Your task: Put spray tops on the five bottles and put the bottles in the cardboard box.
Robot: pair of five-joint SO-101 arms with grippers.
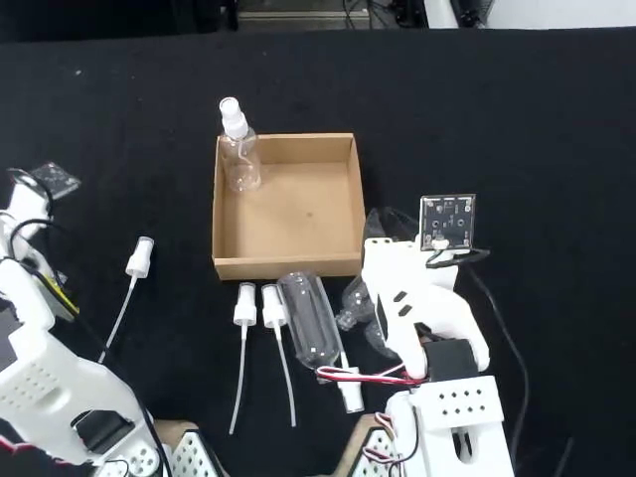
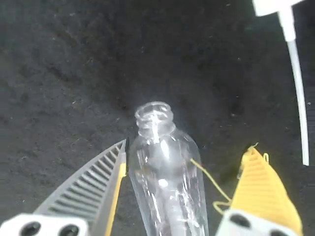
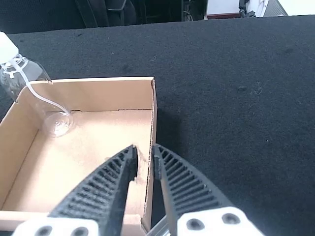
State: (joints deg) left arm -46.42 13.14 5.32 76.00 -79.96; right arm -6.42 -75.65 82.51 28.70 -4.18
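Clear capless bottle (image 2: 167, 187) lies between left gripper (image 2: 187, 147) fingers, spread apart, neck past the tips. Right gripper (image 3: 143, 153) fingers nearly together, tips over cardboard box (image 3: 98, 86) wall; 1 capped bottle (image 3: 22, 73) inside.

You have one cardboard box (image 1: 288, 266) and three bottles you can count: a capped bottle (image 1: 239, 159) in the box's upper left corner, an open bottle (image 1: 311, 320) below the box, and a third bottle (image 2: 165, 172) in the left wrist view. The clear plastic (image 1: 356, 296) beside the arm (image 1: 417, 308) at centre right is too hidden to count. Loose spray tops number four: a lone top (image 1: 139, 258) at left, a left top (image 1: 245, 294) and a right top (image 1: 273, 296) below the box, and a half-covered top (image 1: 350, 394) at lower centre.
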